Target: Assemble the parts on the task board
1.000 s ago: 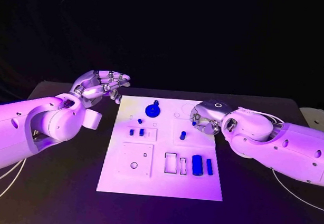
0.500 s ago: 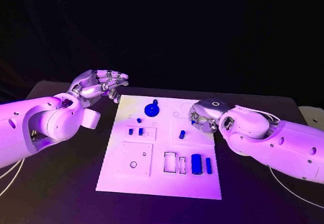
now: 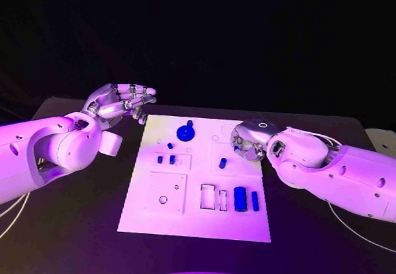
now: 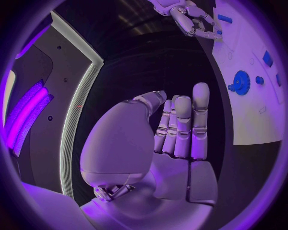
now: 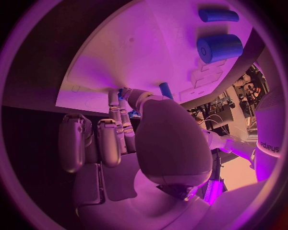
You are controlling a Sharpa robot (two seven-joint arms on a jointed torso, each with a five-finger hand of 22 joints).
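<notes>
Over the last second my right hand [image 3: 247, 141] has stayed still over the far right corner of the white board [image 3: 148, 220], while the left hand [image 3: 118, 104] has stayed put just off the board's far left corner. The blue pieces have not moved.

In the right wrist view the fingers [image 5: 114, 120] reach down toward the board surface, and there is a bit of blue among the fingertips. I cannot tell whether that is a piece pinched there or one standing on the board behind them, so I cannot say whether this hand is grasping. The left hand is empty, fingers fairly straight and close together, touching nothing.

On the board, the blue gear [image 3: 186, 134] sits near the far edge, a small peg [image 3: 223, 163] lies just beside the right hand, and the big cylinder [image 3: 239, 199] and a thinner bar [image 3: 255, 202] lie near the middle right, next to empty slots.

I judge I am at the picking or seating stage with a small piece at the far right. Next I need a careful, steady descent and a confirmed pinch before lifting.
</notes>
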